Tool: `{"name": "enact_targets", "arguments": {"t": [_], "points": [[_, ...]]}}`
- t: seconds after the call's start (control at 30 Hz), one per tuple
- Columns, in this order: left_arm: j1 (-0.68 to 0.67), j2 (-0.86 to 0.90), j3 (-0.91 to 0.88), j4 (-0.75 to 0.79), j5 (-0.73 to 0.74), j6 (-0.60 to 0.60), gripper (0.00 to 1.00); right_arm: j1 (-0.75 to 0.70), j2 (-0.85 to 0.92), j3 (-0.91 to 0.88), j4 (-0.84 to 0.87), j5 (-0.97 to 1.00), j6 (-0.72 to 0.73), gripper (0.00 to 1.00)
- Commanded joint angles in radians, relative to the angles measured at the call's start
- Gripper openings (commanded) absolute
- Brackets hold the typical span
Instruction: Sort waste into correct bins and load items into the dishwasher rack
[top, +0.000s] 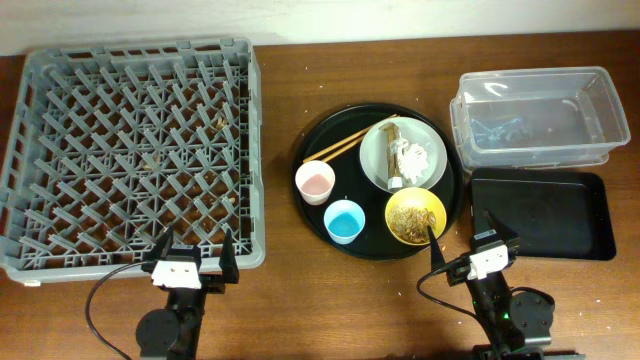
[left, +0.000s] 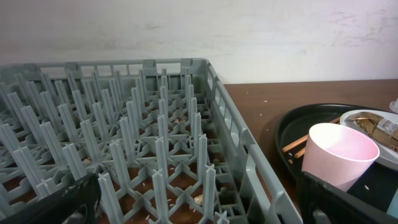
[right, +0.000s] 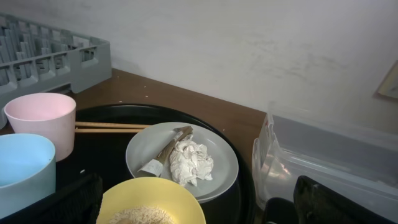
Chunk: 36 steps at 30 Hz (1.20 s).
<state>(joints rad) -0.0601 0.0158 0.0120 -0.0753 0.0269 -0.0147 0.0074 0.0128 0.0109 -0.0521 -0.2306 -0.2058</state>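
Left gripper and right gripper are being held spread and empty at the near edge. Nothing is being sorted yet: waste, dishes on centre tray; rack, left edge, unloaded.

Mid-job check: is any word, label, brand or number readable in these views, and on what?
No readable text in any view.
Clear plastic rectangular tub: blue marks inside, too blurred to tell if they are print.
Pale grey-white round plate: scraps on it show no legible lettering.
Large grey plastic crate, small pink cup, small blue cup, yellow bowl: no markings visible.
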Motion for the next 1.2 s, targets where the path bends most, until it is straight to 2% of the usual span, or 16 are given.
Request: {"name": "enact_targets", "arguments": {"t": [0.0,0.9,1.0,1.07,1.1,1.17], "points": [[0.004,-0.002,-0.003,-0.005,0.007,0.016,0.99,0.006,-0.005,-0.005,-0.005,-0.009,0.004,0.98],[0.004,-0.002,-0.003,-0.006,-0.003,0.015,0.99,0.006,-0.005,-0.005,-0.003,-0.010,0.004,0.98],[0.004,-0.002,-0.003,0.029,0.007,0.015,0.99,0.006,-0.005,-0.005,0.000,-0.129,0.005,0.98],[0.004,-0.002,0.007,0.159,0.063,0.016,0.99,0.006,-0.005,0.045,-0.014,-0.196,0.170,0.98],[0.004,0.000,0.043,0.169,0.057,0.016,0.99,0.006,0.001,0.099,-0.052,-0.196,0.181,0.99],[0.004,0.089,0.190,0.040,0.057,0.016,0.99,0.006,0.069,0.245,-0.154,-0.196,0.181,0.98]]}}
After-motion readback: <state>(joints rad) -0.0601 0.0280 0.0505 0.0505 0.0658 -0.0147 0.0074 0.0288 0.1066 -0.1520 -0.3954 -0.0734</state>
